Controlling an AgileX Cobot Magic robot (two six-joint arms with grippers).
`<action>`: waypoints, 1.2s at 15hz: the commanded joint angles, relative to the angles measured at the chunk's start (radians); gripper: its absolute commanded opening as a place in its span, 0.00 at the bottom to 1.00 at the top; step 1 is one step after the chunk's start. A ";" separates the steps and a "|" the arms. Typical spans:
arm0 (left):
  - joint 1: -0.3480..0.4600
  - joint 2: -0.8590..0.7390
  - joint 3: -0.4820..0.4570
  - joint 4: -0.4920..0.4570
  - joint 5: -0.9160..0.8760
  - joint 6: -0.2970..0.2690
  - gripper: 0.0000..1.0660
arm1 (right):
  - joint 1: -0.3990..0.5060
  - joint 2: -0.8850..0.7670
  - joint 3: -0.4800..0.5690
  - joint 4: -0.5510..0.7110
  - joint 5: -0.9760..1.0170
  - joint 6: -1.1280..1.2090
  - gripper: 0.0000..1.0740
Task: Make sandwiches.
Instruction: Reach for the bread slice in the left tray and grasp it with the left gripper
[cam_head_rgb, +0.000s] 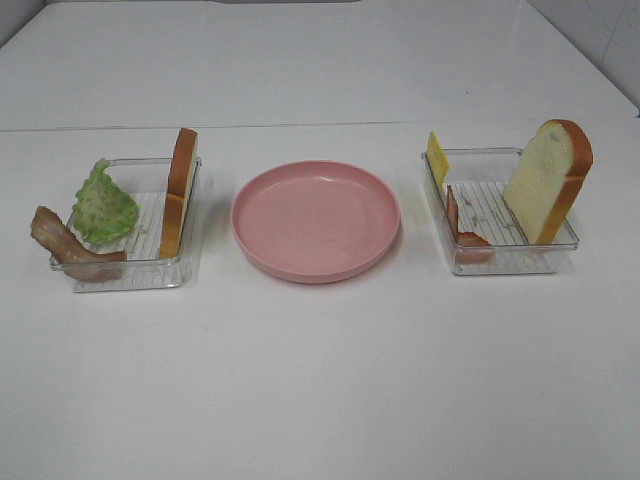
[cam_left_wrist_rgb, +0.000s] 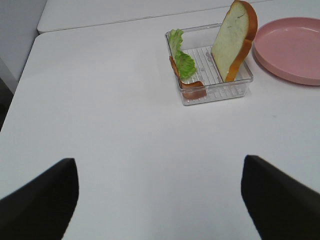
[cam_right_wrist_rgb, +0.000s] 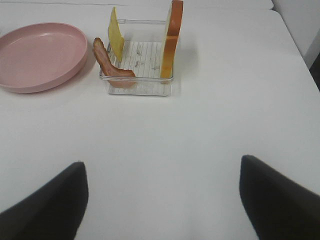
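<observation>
No sandwich is assembled; the parts lie in two clear trays. The left tray (cam_head_rgb: 185, 262) holds an upright bread slice (cam_head_rgb: 178, 192), a green lettuce leaf (cam_head_rgb: 103, 205) and a bacon strip (cam_head_rgb: 65, 250). The right tray (cam_head_rgb: 565, 245) holds an upright bread slice (cam_head_rgb: 547, 180), a yellow cheese slice (cam_head_rgb: 437, 158) and a bacon strip (cam_head_rgb: 462, 230). Neither gripper shows in the high view. The left gripper (cam_left_wrist_rgb: 160, 200) is open over bare table, well short of its tray (cam_left_wrist_rgb: 215, 92). The right gripper (cam_right_wrist_rgb: 162, 200) is open, well short of its tray (cam_right_wrist_rgb: 140, 86).
An empty round pink plate (cam_head_rgb: 316, 220) sits between the trays; it also shows in the left wrist view (cam_left_wrist_rgb: 292, 50) and the right wrist view (cam_right_wrist_rgb: 37, 55). A seam (cam_head_rgb: 300, 126) runs across the white table behind the trays.
</observation>
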 joint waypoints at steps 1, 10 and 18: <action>0.002 -0.021 0.006 -0.005 -0.011 -0.002 0.79 | 0.001 -0.014 -0.001 0.002 -0.012 -0.008 0.73; 0.002 -0.021 0.006 -0.005 -0.011 -0.002 0.79 | 0.001 -0.014 -0.001 0.002 -0.012 -0.008 0.73; 0.002 -0.021 0.006 -0.005 -0.011 -0.002 0.79 | 0.001 -0.014 -0.001 0.002 -0.012 -0.008 0.73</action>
